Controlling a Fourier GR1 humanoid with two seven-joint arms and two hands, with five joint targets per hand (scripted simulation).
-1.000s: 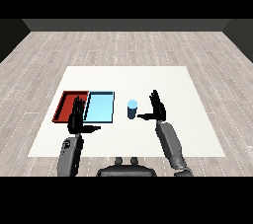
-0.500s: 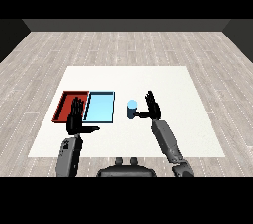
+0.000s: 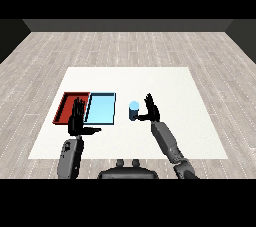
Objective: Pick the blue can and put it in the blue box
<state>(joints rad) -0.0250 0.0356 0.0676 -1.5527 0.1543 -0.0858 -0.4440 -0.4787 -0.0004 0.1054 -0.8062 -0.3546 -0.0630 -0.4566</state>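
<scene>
Standing upright on the white tabletop (image 3: 165, 78), the blue can (image 3: 134, 111) sits just to the right of the light blue tray (image 3: 101, 109), outside it and not in either tray. Your right hand (image 3: 151, 110) is raised just beside the can on its right side, fingers straight and pointing up, thumb reaching out toward the can's lower part. You can see the thumb tip come very close to the can, but whether it touches cannot be told from this view; the fingers are not curled round the can, so the hand is released and holds nothing.

Your left hand (image 3: 77, 121) hovers at the near edge of the two trays, over the boundary between the red tray (image 3: 67, 106) and the light blue one. Its fingers are straight and spread upward, the thumb sticking out to the right; it too is released and grasps nothing.

You'll find the red tray lying directly left of the light blue tray, their long sides touching. Both forearms come in from the lower corners.
</scene>
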